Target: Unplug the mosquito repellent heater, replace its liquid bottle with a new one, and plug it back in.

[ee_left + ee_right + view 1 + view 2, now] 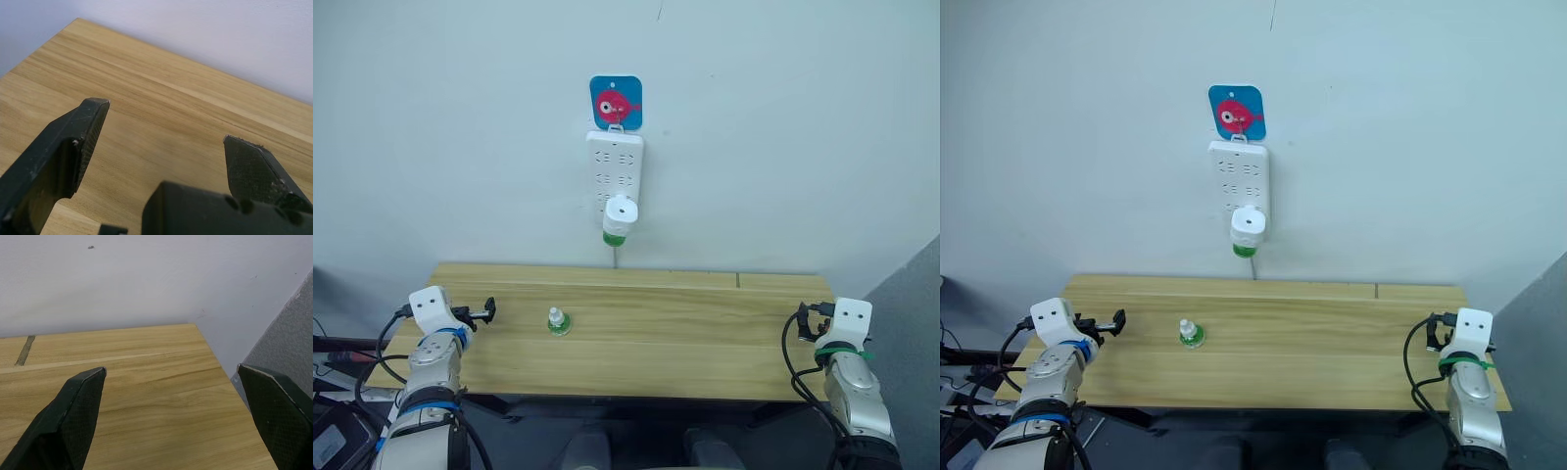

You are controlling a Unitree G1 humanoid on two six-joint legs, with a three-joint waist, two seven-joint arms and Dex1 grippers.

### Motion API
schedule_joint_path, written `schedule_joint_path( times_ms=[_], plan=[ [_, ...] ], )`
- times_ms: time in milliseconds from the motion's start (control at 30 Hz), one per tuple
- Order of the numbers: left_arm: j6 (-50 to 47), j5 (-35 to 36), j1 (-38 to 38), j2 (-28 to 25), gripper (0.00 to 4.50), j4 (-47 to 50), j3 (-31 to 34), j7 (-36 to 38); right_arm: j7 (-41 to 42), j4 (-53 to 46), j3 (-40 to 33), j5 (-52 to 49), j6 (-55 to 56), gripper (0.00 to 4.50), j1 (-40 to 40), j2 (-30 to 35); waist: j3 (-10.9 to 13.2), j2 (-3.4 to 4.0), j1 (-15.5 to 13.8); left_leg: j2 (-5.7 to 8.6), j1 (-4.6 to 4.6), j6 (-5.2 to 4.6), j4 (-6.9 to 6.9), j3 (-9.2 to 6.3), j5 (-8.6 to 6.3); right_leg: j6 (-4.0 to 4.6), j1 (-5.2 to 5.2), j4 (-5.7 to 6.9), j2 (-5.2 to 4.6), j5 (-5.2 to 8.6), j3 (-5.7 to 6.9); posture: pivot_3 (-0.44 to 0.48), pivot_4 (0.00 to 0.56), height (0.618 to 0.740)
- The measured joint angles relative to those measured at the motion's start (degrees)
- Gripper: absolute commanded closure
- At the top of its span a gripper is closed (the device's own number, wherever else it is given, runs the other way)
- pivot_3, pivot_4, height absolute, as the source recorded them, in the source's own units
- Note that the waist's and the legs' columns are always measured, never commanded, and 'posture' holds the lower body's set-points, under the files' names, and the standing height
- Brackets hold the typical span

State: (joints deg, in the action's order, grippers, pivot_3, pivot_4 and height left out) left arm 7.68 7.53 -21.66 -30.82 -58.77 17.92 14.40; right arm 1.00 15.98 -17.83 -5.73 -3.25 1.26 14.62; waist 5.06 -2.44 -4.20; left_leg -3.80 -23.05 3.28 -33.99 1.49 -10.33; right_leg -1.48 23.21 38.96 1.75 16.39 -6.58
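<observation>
The mosquito repellent heater (620,211), a small white barrel with a round vent hole, is plugged into the bottom of the white power strip (614,162) on the wall. A green-based liquid bottle (614,237) hangs under it. A second small bottle (558,321), clear with a green base and white cap, stands on the wooden table (685,338), left of centre. My left gripper (487,313) hovers open over the table's left end, a short way left of that bottle. My right gripper (171,367) is open over the table's right end, holding nothing.
The power strip hangs from a blue hook plate with a pink fish (616,102), above the table's back edge. Its cable (615,257) drops behind the table. A grey surface (288,333) borders the table's right end.
</observation>
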Motion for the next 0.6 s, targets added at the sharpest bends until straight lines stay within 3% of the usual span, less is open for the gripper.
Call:
schedule_joint_path(
  times_ms=[600],
  plan=[
    [0.12, 0.33, -0.04, 0.0, 0.0, 0.0, 0.08, 0.21, 0.0, -0.01, 0.0, 0.0, 0.0, 0.03, 0.04, 0.01, 0.02, 0.0, 0.0, 0.0, 0.0, 0.01, 0.0, 0.0, 0.0, 0.0, 0.0, -0.01, -0.01, 0.01, 0.0, 0.28, 0.096, 0.74]
  ],
)
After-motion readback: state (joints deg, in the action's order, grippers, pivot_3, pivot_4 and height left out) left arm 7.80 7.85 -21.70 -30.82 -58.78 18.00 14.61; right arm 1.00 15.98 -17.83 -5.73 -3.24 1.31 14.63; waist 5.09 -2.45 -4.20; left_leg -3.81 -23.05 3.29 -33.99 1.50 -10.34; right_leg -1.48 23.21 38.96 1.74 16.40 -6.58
